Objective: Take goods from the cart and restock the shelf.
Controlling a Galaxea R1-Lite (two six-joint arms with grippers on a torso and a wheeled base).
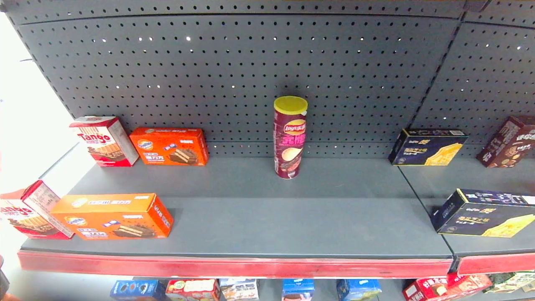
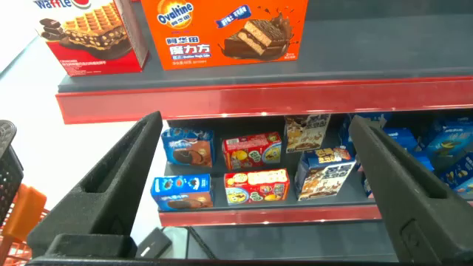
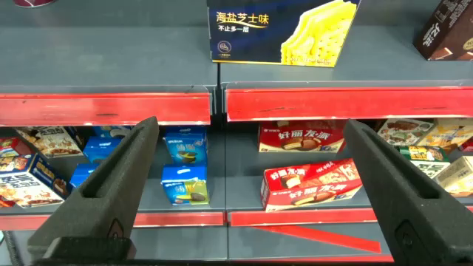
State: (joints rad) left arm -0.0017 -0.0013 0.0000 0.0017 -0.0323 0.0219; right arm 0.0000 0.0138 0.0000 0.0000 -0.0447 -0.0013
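Evidently no goods in hand yet: left gripper [image 2: 255, 125] spread wide and empty, right gripper [image 3: 251, 127] likewise spread and empty. Upright on the shelf [image 1: 250, 217], one chip can [image 1: 290, 137], higher than both grippers and farther back, close to the pegboard [image 1: 250, 75], by judgement somewhere between the two. Probably light, a stiff, smooth, somewhat slippery tube with brittle contents; best taken around the mid-body, below the yellow lid [image 1: 290, 104], with only a modest squeeze. Just above the left gripper, an orange box [image 2: 222, 29] at the shelf's front lip, with a waffle box [image 2: 89, 33] beside it; above the right gripper, a dark box [image 3: 284, 29]. Likely light cardboard, easily dented on the broad faces; better pinched across the narrow sides. Near the left gripper and lower, a sliver of black mesh and orange frame, seemingly the cart [image 2: 11, 185], contents hidden. Beyond both grippers, lower shelves [image 2: 259, 216] stocked with small packets.
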